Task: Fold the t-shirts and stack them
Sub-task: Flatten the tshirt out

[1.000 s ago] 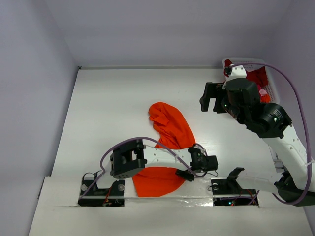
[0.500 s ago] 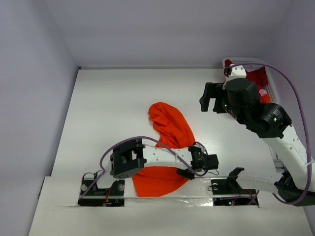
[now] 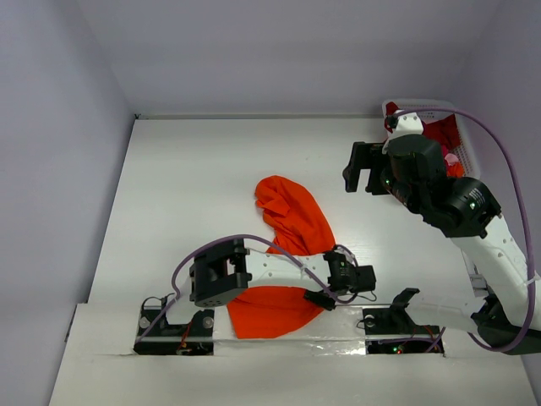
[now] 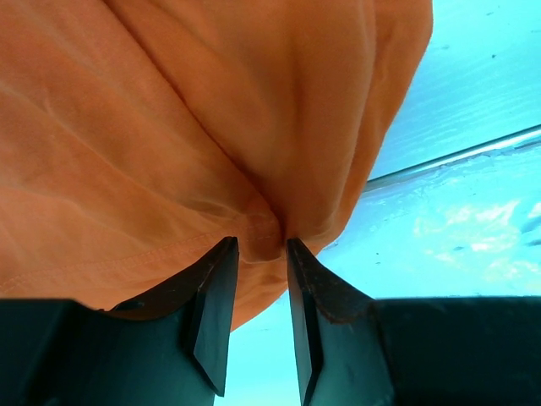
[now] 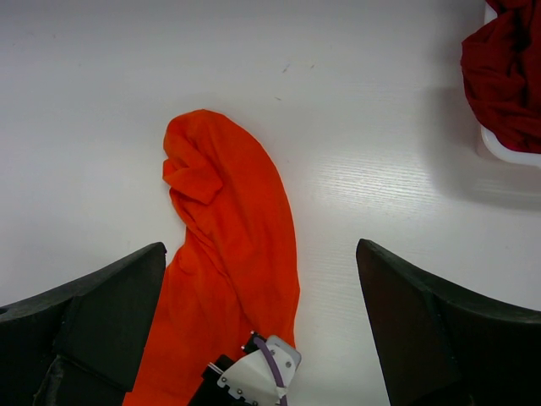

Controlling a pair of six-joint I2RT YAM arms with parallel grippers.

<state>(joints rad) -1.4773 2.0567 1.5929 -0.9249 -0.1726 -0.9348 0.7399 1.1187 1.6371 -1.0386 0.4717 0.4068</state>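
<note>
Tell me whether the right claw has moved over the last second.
No. The right claw sits at the same spot as before, just left of the white basket.

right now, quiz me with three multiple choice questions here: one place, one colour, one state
1. The dark red t-shirt sits: A under the left arm; B draped over the right arm; C in the basket at the far right.
2. The basket is: A white; B black; C green.
3. The left end effector is: A wide open in the air; B partly open at the orange t-shirt; C gripping the basket.
Answers: 1 C, the right wrist view shows red cloth inside the lattice rim. 2 A, its plastic is white. 3 B, the left wrist view shows its fingers partly open at an orange fold.
</note>
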